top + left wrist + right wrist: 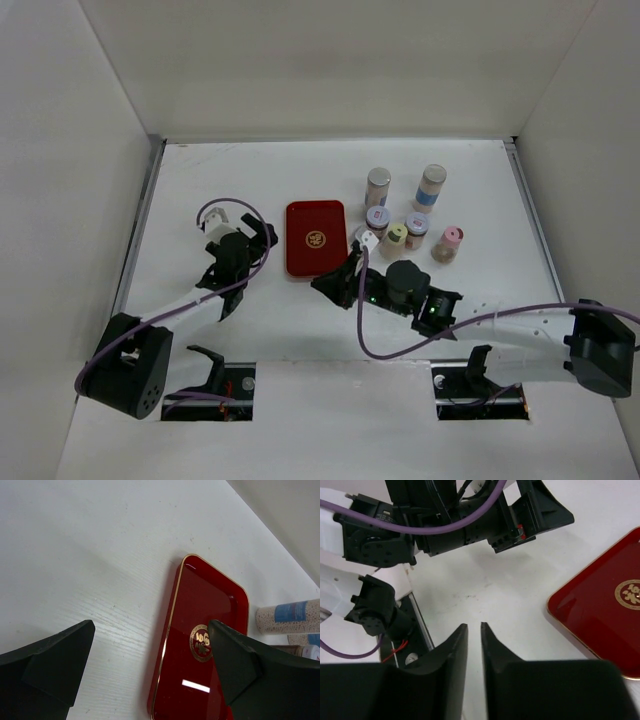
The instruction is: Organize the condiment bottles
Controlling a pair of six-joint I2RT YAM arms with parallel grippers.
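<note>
Several small clear condiment bottles stand in a cluster right of the red tray: a silver-capped one, a blue-banded one, a yellow-capped one and a pink-capped one among them. My left gripper is open and empty, just left of the tray. In the left wrist view it straddles the tray's left edge, with a blue-banded bottle at the far right. My right gripper is shut and empty below the tray's near edge; it also shows in the right wrist view.
White walls enclose the table on three sides. The left arm lies across the top of the right wrist view, close to my right gripper. The tray's corner lies to its right. Mounting slots sit along the near edge.
</note>
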